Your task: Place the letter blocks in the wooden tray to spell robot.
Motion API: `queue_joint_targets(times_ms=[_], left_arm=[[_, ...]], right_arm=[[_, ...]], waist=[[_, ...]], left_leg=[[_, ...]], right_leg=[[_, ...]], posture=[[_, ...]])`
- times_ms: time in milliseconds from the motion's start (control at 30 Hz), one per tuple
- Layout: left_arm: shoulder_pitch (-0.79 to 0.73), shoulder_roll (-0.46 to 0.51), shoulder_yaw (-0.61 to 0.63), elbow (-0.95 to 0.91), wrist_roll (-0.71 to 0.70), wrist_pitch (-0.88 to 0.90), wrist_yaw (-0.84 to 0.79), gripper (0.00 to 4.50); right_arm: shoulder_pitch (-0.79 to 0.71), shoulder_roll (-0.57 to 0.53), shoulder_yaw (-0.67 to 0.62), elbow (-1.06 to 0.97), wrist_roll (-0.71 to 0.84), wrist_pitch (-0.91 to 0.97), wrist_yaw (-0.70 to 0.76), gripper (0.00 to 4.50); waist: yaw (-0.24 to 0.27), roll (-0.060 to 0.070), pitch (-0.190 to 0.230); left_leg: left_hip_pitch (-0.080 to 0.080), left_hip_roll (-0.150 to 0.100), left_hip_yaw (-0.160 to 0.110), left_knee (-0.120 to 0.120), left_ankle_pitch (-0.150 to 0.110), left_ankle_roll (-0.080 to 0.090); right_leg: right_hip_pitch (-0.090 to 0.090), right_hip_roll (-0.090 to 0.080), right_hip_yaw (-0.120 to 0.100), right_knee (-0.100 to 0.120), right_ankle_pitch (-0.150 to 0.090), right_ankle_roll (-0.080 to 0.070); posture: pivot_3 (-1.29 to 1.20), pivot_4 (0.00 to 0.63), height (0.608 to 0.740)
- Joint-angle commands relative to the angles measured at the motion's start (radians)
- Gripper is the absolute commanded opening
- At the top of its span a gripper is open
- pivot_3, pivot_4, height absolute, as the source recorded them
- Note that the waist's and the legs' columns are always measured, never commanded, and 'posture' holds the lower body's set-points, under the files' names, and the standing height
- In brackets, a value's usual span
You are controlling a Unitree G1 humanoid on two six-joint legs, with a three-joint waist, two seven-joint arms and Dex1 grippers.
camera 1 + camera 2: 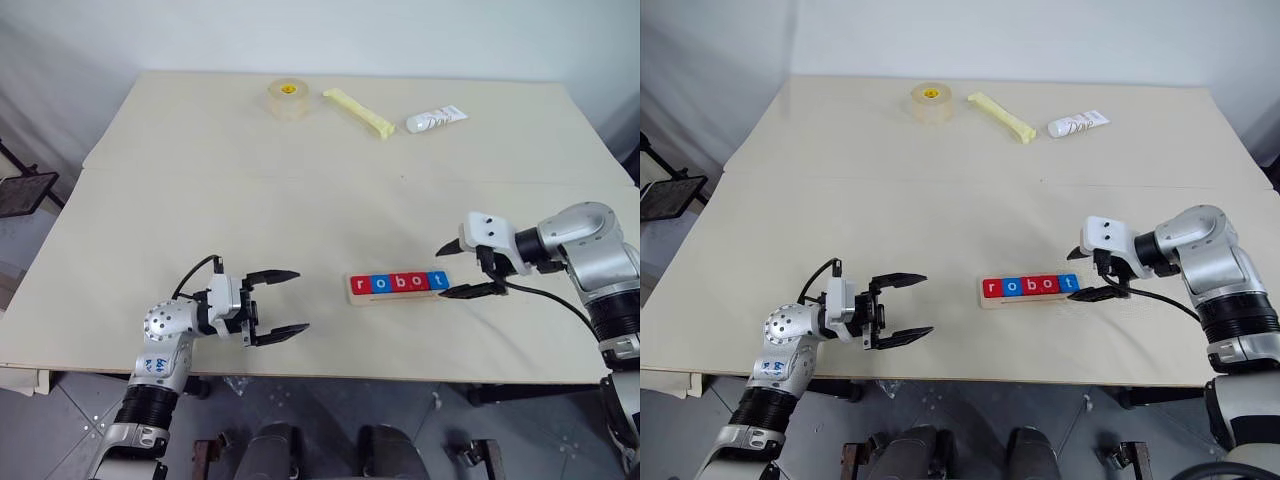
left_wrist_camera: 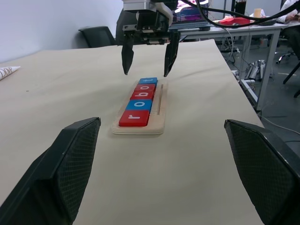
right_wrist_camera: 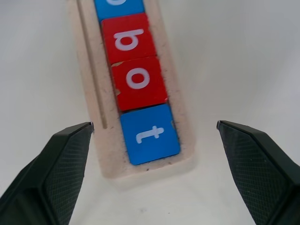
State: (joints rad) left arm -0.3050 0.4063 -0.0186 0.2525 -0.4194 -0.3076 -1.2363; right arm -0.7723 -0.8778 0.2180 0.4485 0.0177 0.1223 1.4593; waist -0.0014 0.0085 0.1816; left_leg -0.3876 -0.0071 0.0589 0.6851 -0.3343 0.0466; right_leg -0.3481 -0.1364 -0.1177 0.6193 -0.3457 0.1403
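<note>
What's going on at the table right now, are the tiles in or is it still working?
All five letter blocks lie in a row in the wooden tray, reading r, o, b, o, t: red, blue, red, red, blue. The right claw hangs open at the t end of the row, its fingers on either side of it, holding nothing. The left claw is open too, off the tray's r end, empty. The word looks spelled.

- The letter blocks point(image 3: 139, 84) look smooth, painted, slightly glossy.
- The wooden tray point(image 3: 91, 93) is pale, matt, faintly speckled wood.
- The right tool point(image 3: 150, 173) has black fingers point(image 3: 61, 173) (finely cross-hatched pads).
- The worktop point(image 1: 300, 180) is matt beige.
</note>
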Motion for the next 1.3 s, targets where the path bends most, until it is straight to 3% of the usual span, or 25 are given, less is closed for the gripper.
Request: queue_joint_targets(times_ms=[33,167,533,867,1100,1300], left_arm=[[-0.011,-0.006,-0.003,0.0,0.007,-0.017,-0.004,4.5],[-0.017,-0.011,-0.006,0.003,0.009,-0.016,-0.005,4.5],[-0.013,-0.008,-0.003,-0.006,0.008,-0.011,-0.013,4.5],[0.017,0.007,0.004,-0.043,0.002,0.0,-0.006,4.5],[0.021,0.012,0.005,-0.047,0.002,0.004,0.002,4.5],[0.006,0.009,0.002,-0.031,0.005,0.0,0.0,4.5]], right_arm=[[0.004,-0.033,-0.05,-0.023,0.01,0.013,-0.028,4.47],[-0.002,-0.034,-0.064,0.002,0.011,0.015,-0.05,3.94],[-0.026,0.008,-0.049,0.108,-0.029,-0.034,-0.136,0.03],[-0.042,0.086,-0.045,0.195,-0.058,-0.094,-0.221,0.03],[0.008,0.074,-0.048,0.108,-0.02,-0.054,-0.143,0.03],[0.016,0.071,-0.055,0.095,-0.026,-0.043,-0.16,0.03]], waist=[[0.0,0.0,0.0],[0.0,0.0,0.0],[0.0,0.0,0.0],[-0.002,0.0,0.0],[-0.001,0.0,0.0],[-0.002,0.0,0.0]], left_leg=[[0.0,0.0,0.0,0.0,0.0,0.0],[0.0,0.0,0.0,0.0,0.0,0.0],[0.0,0.0,0.0,0.0,0.0,0.0],[0.0,0.0,0.0,0.0,0.0,0.0],[0.0,0.0,0.0,0.0,0.0,0.0],[0.0,0.0,0.0,0.0,0.0,0.0]], right_leg=[[0.0,0.0,0.0,0.0,0.0,0.0],[0.0,0.0,0.0,0.0,0.0,0.0],[0.0,0.0,0.0,0.0,0.0,0.0],[-0.001,0.0,0.0,0.001,0.0,0.0],[-0.001,0.0,0.0,0.001,0.0,0.0],[-0.001,0.0,0.0,0.001,0.0,0.0]], posture=[[0.0,0.15,0.74],[0.0,0.15,0.74],[0.0,0.15,0.74],[0.0,0.15,0.74],[0.0,0.15,0.74],[0.0,0.15,0.74]])
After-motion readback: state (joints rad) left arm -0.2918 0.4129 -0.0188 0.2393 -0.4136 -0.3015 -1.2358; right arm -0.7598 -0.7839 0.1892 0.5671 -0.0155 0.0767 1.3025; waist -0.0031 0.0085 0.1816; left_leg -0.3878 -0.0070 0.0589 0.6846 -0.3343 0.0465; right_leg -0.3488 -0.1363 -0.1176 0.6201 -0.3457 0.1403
